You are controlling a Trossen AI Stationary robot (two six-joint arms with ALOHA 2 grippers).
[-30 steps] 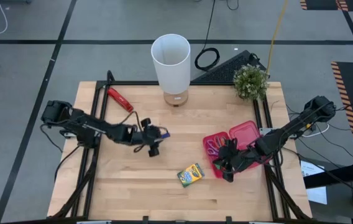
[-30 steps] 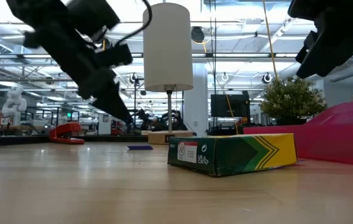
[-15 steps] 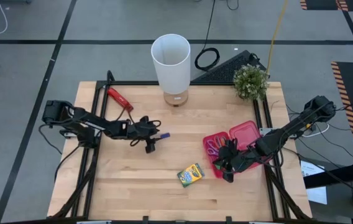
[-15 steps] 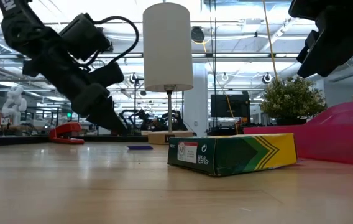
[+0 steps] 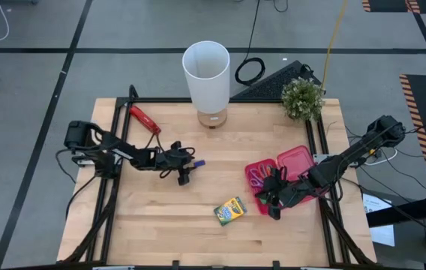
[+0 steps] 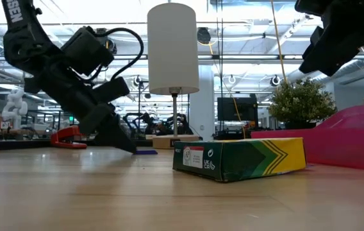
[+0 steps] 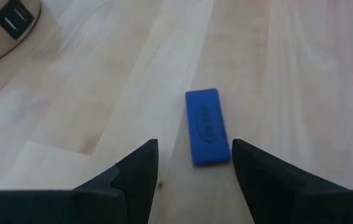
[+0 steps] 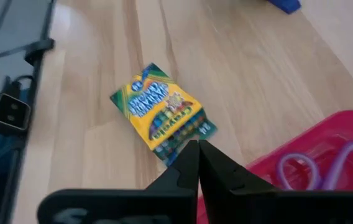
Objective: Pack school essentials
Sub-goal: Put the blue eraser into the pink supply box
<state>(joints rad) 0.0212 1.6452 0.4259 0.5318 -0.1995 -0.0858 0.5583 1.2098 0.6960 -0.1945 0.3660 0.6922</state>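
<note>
Now the left gripper (image 7: 192, 163) sits low on the wooden table (image 5: 160, 225), fingers apart around a small flat blue eraser (image 7: 207, 127), not squeezing it. Nearby, the right gripper (image 8: 199, 155) hangs pinched closed, empty, above the pink plastic case.

Grey tiled floor (image 5: 33, 75), white lamp (image 5: 206, 69), potted plant (image 5: 302, 98)
</note>
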